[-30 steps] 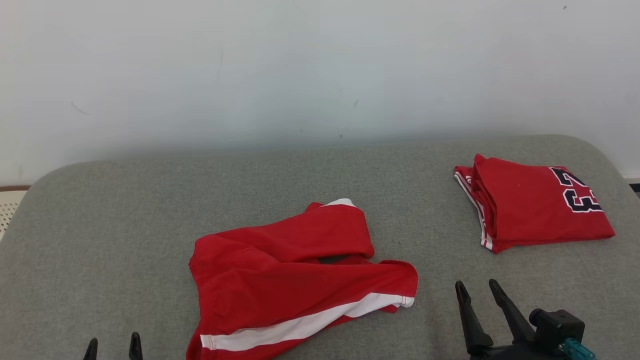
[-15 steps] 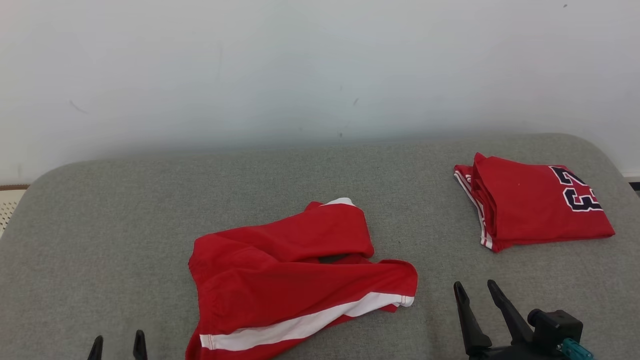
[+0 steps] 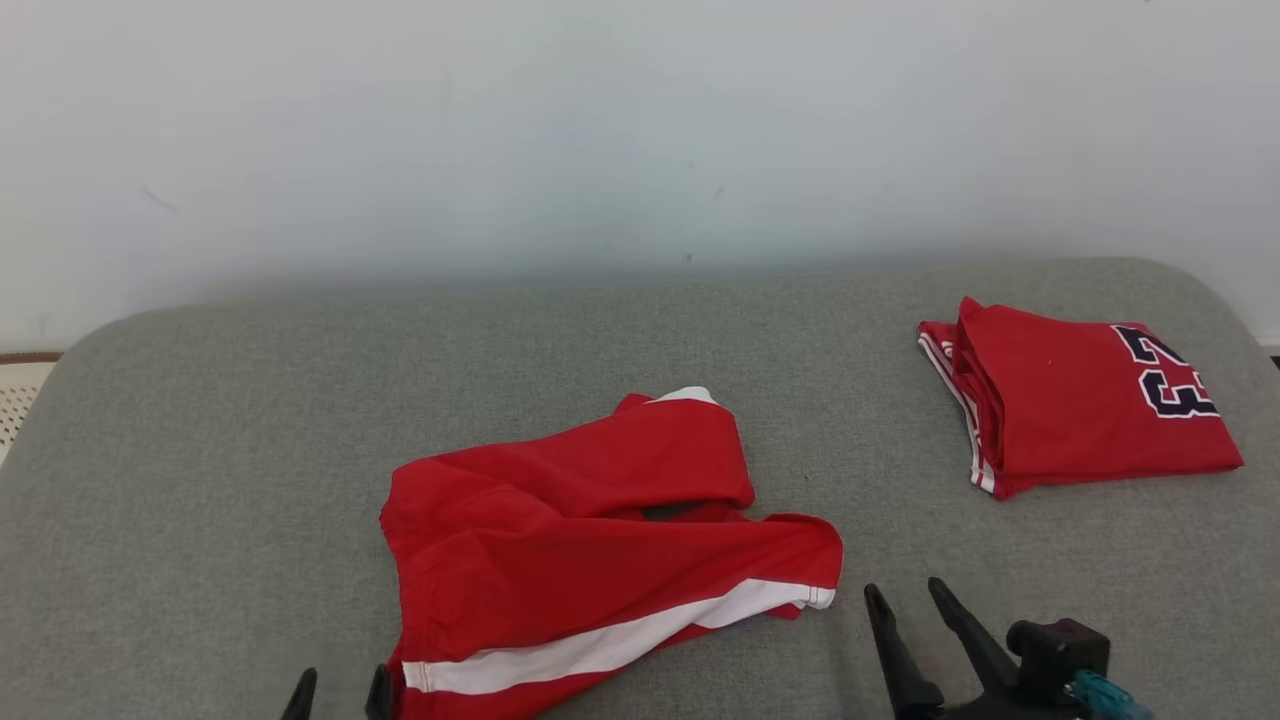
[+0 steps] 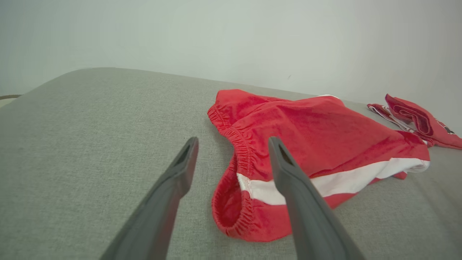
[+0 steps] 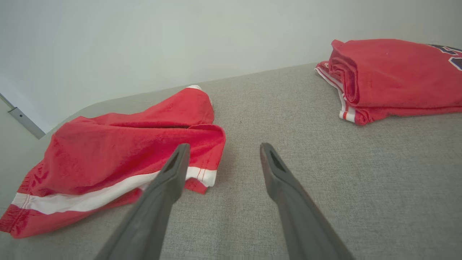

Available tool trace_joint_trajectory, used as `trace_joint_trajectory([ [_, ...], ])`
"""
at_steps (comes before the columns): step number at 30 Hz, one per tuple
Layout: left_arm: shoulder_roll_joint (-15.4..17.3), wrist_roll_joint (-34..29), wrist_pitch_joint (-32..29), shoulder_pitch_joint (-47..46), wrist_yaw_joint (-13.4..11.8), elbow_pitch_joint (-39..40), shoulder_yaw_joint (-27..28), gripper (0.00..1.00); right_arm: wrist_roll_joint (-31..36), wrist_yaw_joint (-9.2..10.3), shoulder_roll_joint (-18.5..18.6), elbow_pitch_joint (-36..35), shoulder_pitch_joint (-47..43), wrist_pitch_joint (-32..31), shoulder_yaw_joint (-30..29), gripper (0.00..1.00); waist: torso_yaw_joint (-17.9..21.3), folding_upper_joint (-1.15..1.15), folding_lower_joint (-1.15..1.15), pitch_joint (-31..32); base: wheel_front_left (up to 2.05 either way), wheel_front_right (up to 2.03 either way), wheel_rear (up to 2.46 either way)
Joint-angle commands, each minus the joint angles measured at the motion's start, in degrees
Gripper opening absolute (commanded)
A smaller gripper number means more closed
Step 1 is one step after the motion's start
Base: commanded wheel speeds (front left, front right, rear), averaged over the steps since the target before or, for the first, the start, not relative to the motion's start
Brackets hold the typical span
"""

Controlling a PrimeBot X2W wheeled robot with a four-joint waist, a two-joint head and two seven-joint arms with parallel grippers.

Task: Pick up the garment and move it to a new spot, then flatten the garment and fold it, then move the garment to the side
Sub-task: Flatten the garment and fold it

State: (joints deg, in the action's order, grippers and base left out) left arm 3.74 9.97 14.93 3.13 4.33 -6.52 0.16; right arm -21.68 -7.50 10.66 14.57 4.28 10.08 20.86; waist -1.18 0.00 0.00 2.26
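The garment (image 3: 600, 540), a pair of red shorts with a white side stripe, lies crumpled and unfolded on the grey fabric-covered counter (image 3: 220, 430), between the two end effectors. Its elastic waistband sits just ahead and to the right of the left end effector (image 3: 340, 692), whose two dark fingers are released, spread wide and gripping nothing. In the left wrist view the waistband edge shows in the gap between those fingers (whether a fingertip touches the cloth I cannot tell). The striped leg hem lies just to the left of the right end effector (image 3: 907, 600), which is also released, its fingers spread over bare counter and apart from the cloth. Well ahead and to the right of the right end effector, a folded red jersey (image 3: 1080, 405) with dark numerals rests near the counter's far edge. Beyond the counter rises a plain pale wall (image 3: 600, 130).
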Motion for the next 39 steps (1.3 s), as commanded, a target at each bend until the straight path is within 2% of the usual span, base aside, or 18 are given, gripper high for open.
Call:
trace_joint_trajectory([
  [1,-0.02,0.62,0.19,-0.78,0.32,-0.86,-0.35,1.00,-0.33,0.02,0.58,0.79,0.71,-0.20,0.76,1.00,-0.01,0.00,0.00,-0.34,0.00,0.00,0.00],
  [12,-0.15,1.89,0.18,-6.29,2.44,-10.98,-3.92,1.00,-3.78,0.02,0.53,10.54,7.64,1.57,8.21,1.00,0.73,0.00,0.00,-3.04,0.00,0.00,0.00],
  [26,-0.28,2.85,0.19,-12.84,3.00,-19.69,-5.73,1.00,-7.40,0.02,-1.27,21.25,16.13,4.03,15.13,1.00,1.24,0.00,0.00,-7.02,0.00,0.00,0.00],
  [27,-0.30,2.91,0.18,-13.12,3.02,-19.96,-5.81,0.76,-7.70,0.02,-1.45,21.57,16.47,4.16,15.48,1.00,1.20,0.00,0.00,-7.16,0.00,0.00,0.00],
  [28,-0.31,3.11,0.18,-13.34,3.00,-20.35,-5.96,0.41,-7.84,0.02,-1.43,21.97,16.84,4.30,15.81,0.54,1.15,0.00,0.00,-7.25,0.00,0.00,0.00],
  [29,-0.34,3.20,0.18,-13.54,3.03,-20.56,-6.19,0.15,-8.11,0.02,-1.35,22.30,17.21,4.49,16.24,0.10,1.06,0.00,0.00,-7.35,0.00,0.00,0.00],
  [30,-0.36,3.29,0.18,-13.72,3.04,-20.76,-6.36,0.00,-8.59,0.02,-1.30,22.63,17.44,4.61,16.82,0.00,0.99,0.00,0.00,-7.39,0.00,0.00,0.00],
  [39,-0.36,3.76,0.19,-12.62,3.10,-19.81,-6.67,0.00,-10.91,0.02,-0.04,22.33,17.91,5.19,18.91,0.00,0.65,0.00,0.00,-6.08,0.00,0.00,0.00],
])
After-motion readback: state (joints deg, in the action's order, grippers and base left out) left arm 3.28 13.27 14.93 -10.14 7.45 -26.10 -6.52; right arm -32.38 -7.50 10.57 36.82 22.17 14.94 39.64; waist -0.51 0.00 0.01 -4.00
